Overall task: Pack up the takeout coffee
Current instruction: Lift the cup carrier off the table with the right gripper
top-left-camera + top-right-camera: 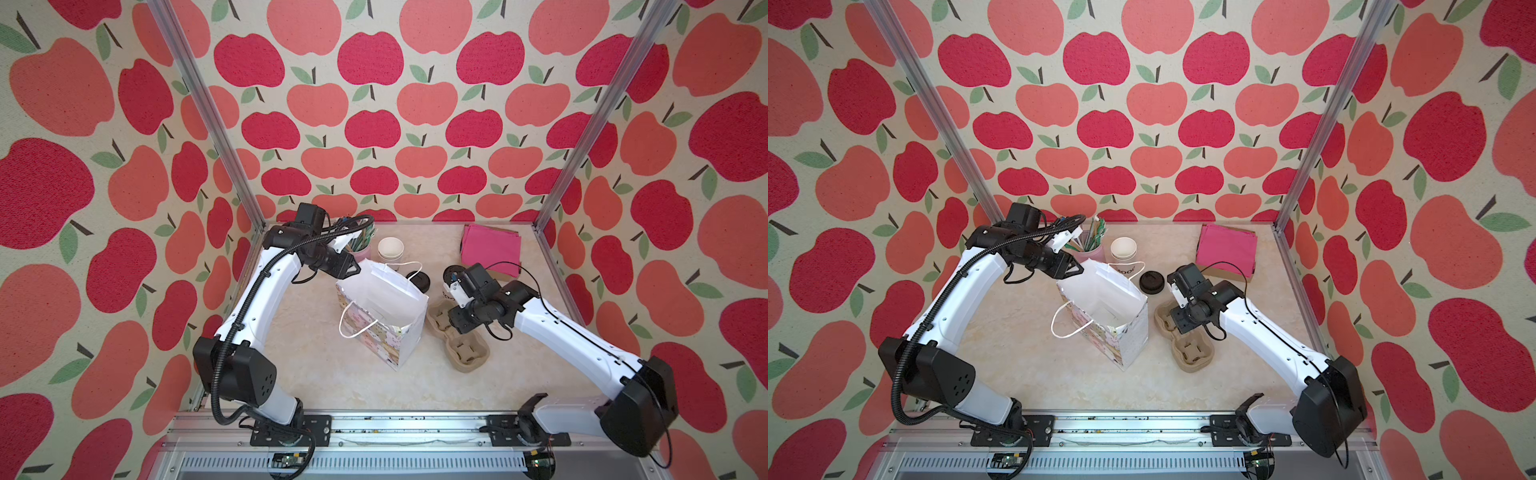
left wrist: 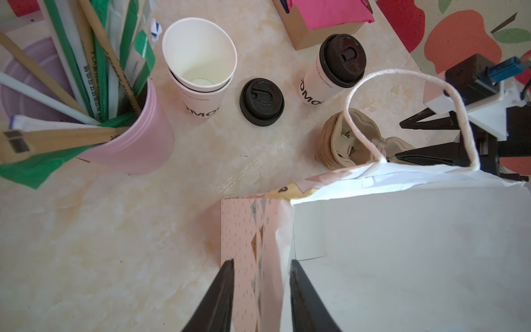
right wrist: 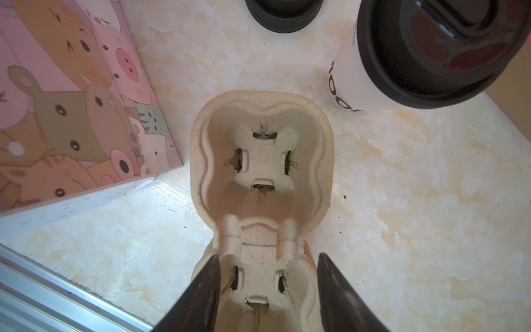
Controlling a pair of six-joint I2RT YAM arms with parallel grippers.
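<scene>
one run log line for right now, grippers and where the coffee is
left gripper: open astride paper bag rim | right gripper: open over cup carrier | lidded cup: on table, not bagged

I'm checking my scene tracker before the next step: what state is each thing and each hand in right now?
Coffee cup: upright, black lid on.
Spare lid: loose on the table.
Stacked cups: nested, upright, uncovered.
Gift bag: standing, mouth open.
Cup carrier: both wells empty.
Straw cup: upright, full.
Napkins: folded, stacked.
Left hand: open, astride the bag's wall.
Right hand: open, above the carrier.
</scene>
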